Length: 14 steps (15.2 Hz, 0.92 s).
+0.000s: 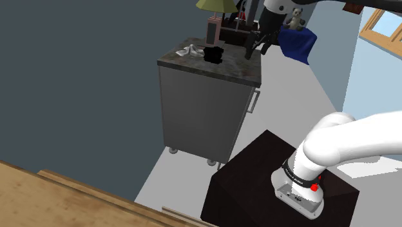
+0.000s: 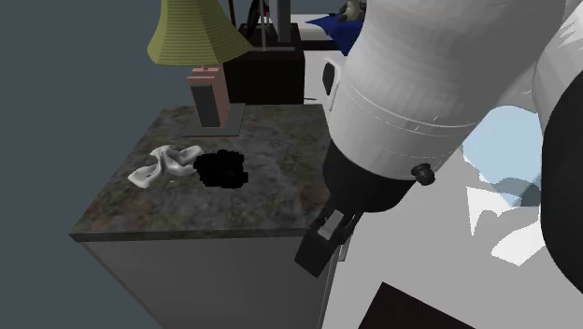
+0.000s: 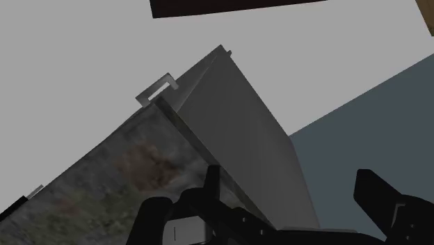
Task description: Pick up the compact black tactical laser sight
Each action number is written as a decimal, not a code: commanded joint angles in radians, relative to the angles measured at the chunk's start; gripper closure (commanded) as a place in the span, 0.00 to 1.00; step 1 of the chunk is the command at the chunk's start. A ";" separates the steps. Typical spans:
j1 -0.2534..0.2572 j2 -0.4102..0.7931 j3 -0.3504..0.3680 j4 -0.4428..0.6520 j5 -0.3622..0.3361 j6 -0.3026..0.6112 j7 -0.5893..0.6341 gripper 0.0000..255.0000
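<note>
Black laser sight (image 1: 213, 54) (image 2: 221, 168) lies on the mottled stone top of a grey cabinet (image 1: 206, 109) (image 2: 262, 201), roughly mid-top. It reads as a flat black blob, no detail to make out. A crumpled white cloth (image 1: 187, 50) (image 2: 166, 164) sits just beside it, on the second exterior view's left, touching or nearly so. A lamp with a pink base (image 1: 214, 29) (image 2: 210, 93) and an olive shade (image 2: 191, 33) stands behind both.

Gripper (image 1: 253, 50) (image 2: 316, 252) (image 3: 299, 209) is at the top's edge on the shoulder view's right, clear of the sight and not touching it. In the wrist view the two black fingers (image 3: 389, 202) stand well apart with nothing clasped. Past them are the stone top, the cabinet's grey side (image 3: 243, 111) and a handle (image 3: 156, 87). Jaws spread, empty.

The white arm runs back to the dark box stand (image 1: 258, 174) at the shoulder view's lower right. A teddy bear (image 1: 295, 16) sits on blue fabric (image 1: 297, 40) beyond the cabinet.
</note>
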 commanded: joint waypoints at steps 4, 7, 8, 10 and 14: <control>-0.006 0.114 -0.038 0.064 -0.005 0.037 -0.046 0.00; -0.010 0.232 -0.074 0.139 -0.003 0.064 -0.092 0.00; -0.011 0.271 -0.085 0.167 0.000 0.071 -0.108 0.00; -0.012 0.352 -0.107 0.228 0.007 0.081 -0.140 0.00; -0.017 0.517 -0.145 0.366 0.032 0.085 -0.204 0.00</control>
